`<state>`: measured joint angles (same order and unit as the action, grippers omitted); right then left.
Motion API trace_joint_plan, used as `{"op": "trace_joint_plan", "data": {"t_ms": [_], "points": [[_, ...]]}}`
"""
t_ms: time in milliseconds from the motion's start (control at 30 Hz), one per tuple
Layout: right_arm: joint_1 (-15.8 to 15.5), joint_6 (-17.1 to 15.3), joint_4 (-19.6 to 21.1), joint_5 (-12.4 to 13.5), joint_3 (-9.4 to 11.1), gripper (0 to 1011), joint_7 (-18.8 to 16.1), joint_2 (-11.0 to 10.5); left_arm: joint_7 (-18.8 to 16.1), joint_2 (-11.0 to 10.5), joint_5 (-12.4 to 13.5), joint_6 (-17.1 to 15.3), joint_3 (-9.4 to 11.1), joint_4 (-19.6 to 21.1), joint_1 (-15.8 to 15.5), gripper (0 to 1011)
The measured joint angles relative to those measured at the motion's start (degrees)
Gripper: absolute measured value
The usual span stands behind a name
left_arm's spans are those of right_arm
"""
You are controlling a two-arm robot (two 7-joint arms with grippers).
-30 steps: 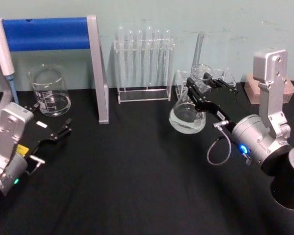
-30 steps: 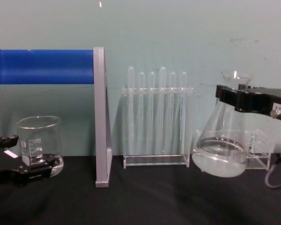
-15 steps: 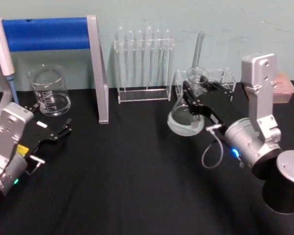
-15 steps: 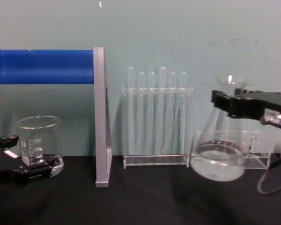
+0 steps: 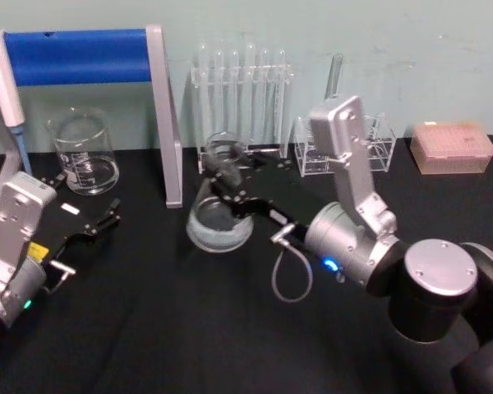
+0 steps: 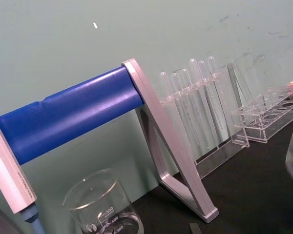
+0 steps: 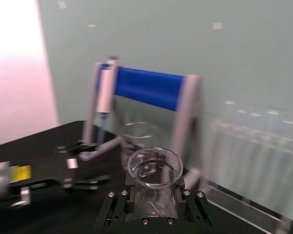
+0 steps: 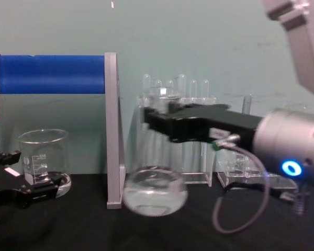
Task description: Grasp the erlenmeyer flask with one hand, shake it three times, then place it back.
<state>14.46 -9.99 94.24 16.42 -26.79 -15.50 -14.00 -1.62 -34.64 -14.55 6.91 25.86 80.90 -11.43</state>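
1. Right gripper [image 5: 227, 174]: reaches in over the black table [image 5: 164, 320]. Its fingers [image 7: 116, 208] are closed narrowly on the neck of the erlenmeyer flask [image 5: 218, 223], one finger on each side, just under the flared rim.
2. Erlenmeyer flask: the rim stands above the fingers. The conical body hangs below them, tilted, with a shallow layer of clear liquid in the base. Whether the base clears the table cannot be told for certain.
3. Test tube rack [image 5: 241, 86]: stands behind the fingers, against the wall.
4. Grey upright [image 5: 166, 115] of the blue-barred stand: just beside the fingers, on their left side.
5. Left gripper [image 5: 99, 223]: low over the table at the left edge, well apart from the flask. Its fingers are spread and hold nothing.
6. Glass beaker [image 5: 84, 156]: just beyond the left fingertips, not touching them.
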Motion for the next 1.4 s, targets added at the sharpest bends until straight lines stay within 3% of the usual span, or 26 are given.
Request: {"op": "trace_joint_plan", "data": {"t_ms": [167, 267, 567, 767, 1167, 1400], "points": [[1.8, 0.3, -1.7, 0.2, -2.1, 449, -4.0, 0.7, 0.0, 0.0, 0.0, 0.0, 0.0, 0.0, 0.0, 1001], [2.3, 0.4, -2.3, 0.3, -2.5, 449, -4.7, 1.0, 0.0, 0.0, 0.0, 0.0, 0.0, 0.0, 0.0, 1001], [2.1, 0.8, -2.8, -0.3, -1.4, 448, -2.6, 1.1, 0.0, 0.0, 0.0, 0.0, 0.0, 0.0, 0.0, 1001], [-0.1, 0.5, -1.3, -2.1, 2.0, 448, 2.4, 1.2, 0.0, 0.0, 0.0, 0.0, 0.0, 0.0, 0.0, 1001], [-7.9, -2.4, 5.9, -6.3, 11.5, 449, 14.3, 0.8, 0.0, 0.0, 0.0, 0.0, 0.0, 0.0, 0.0, 1001], [-10.1, -3.6, 7.8, -7.6, 14.5, 449, 17.3, 1.4, 0.0, 0.0, 0.0, 0.0, 0.0, 0.0, 0.0, 1001]]}}
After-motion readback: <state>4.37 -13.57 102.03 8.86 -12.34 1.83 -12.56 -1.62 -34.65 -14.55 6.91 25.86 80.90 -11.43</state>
